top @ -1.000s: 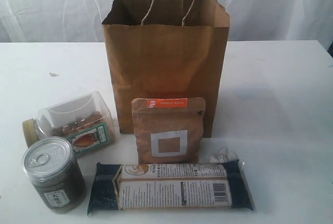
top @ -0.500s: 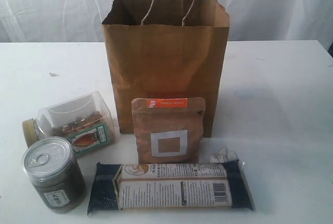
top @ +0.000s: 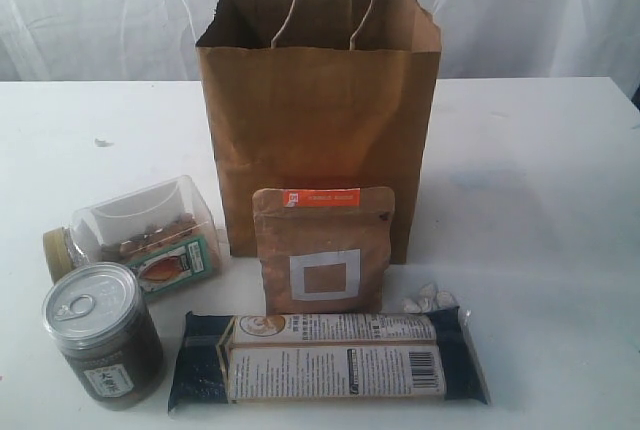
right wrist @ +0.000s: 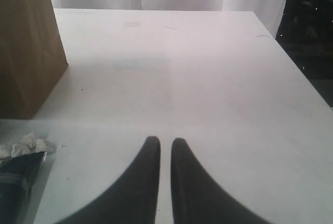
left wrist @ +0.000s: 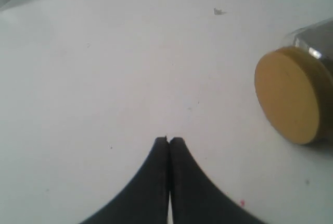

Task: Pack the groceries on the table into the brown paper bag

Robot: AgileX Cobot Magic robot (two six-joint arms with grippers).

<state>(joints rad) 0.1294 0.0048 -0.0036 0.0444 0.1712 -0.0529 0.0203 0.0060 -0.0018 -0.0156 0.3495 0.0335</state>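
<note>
I see the brown paper bag point(top: 318, 120) upright on the table point(top: 540, 170), mouth open, contents hidden. The clear nut jar point(top: 150, 225) lies to its left, with nuts inside. Open table on the right. Left tool point(left wrist: 169, 139) pinched closed, right tool point(right wrist: 165, 140) nearly so — both empty.

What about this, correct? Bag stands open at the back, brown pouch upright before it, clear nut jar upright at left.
No. The clear nut jar lies on its side, yellow lid pointing left; the exterior view shows it. The brown paper bag does stand open at the back, the brown pouch upright before it.
</note>
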